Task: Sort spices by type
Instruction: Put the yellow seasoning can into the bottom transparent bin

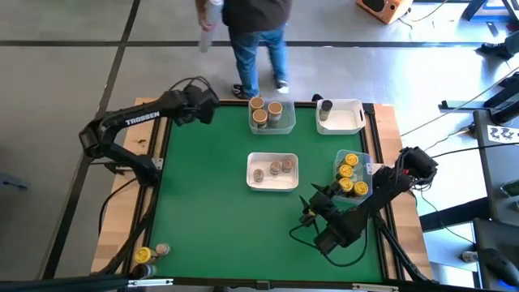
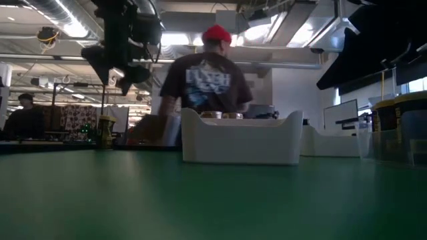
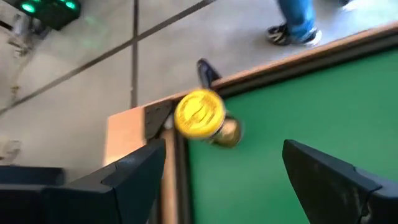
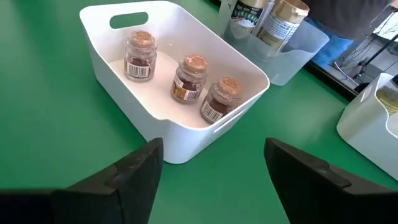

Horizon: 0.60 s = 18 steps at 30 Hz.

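Fingers on both arms stand open, empty: the left gripper (image 1: 204,104) hangs by the table's (image 1: 211,211) far left corner, the right gripper (image 1: 312,207) low near the white tray (image 4: 186,134). That tray holds three brown-lidded jars (image 4: 189,78). A clear tray (image 1: 273,123) holds tan-lidded jars (image 1: 261,113), another yellow-lidded jars (image 1: 350,172). A person (image 1: 258,36) stands beyond

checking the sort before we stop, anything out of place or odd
Yes: two jars, one with a yellow lid, sit on the table's near left corner outside any tray, while the other jars are in trays. Nothing looks spilled or damaged. Both grippers are open and empty.
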Motion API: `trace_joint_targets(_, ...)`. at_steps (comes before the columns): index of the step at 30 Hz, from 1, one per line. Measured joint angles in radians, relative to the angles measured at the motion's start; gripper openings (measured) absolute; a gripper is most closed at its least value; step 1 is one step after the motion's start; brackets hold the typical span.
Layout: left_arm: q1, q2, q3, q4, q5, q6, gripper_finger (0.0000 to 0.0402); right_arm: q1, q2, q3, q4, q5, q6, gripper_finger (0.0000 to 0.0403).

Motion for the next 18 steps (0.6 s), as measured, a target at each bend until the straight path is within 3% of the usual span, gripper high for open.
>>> trace_joint_targets(4, 0.071, 0.004, -0.043, 0.163, 0.022, 0.094, 0.0319, 0.0, 0.0, 0.0, 0.0, 0.004, 0.0, 0.028)
trace_joint_targets(18, 0.233, 0.011, -0.182, 0.408, 0.038, 0.179, 0.0319, 0.002, 0.0, 0.0, 0.002, 0.014, -0.021, 0.028)
